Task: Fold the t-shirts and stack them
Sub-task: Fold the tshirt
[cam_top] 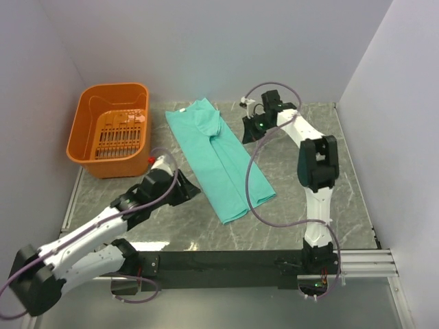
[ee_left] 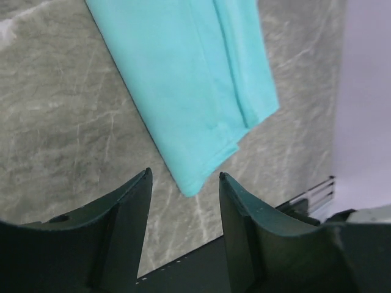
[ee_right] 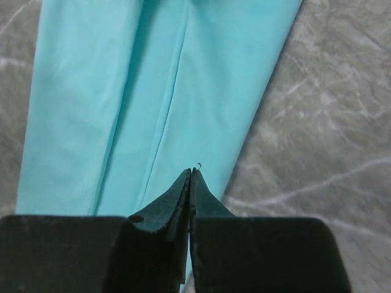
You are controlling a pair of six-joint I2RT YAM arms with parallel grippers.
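Observation:
One teal-green t-shirt (cam_top: 219, 161) lies on the grey marble table, folded lengthwise into a long strip that runs diagonally from the back centre to the front. My left gripper (cam_top: 192, 187) is open and empty, just left of the strip's near end. In the left wrist view the shirt's near corner (ee_left: 195, 79) points at the gap between my open fingers (ee_left: 185, 177). My right gripper (cam_top: 246, 134) hovers at the strip's right edge, near the far end. In the right wrist view its jaws (ee_right: 191, 172) are pressed shut over the shirt (ee_right: 153, 79), with no fabric visibly between them.
An orange plastic basket (cam_top: 113, 89) stands at the back left, empty. White walls close the table in on the left, back and right. A black rail (cam_top: 226, 264) runs along the near edge. Purple cables loop off both arms.

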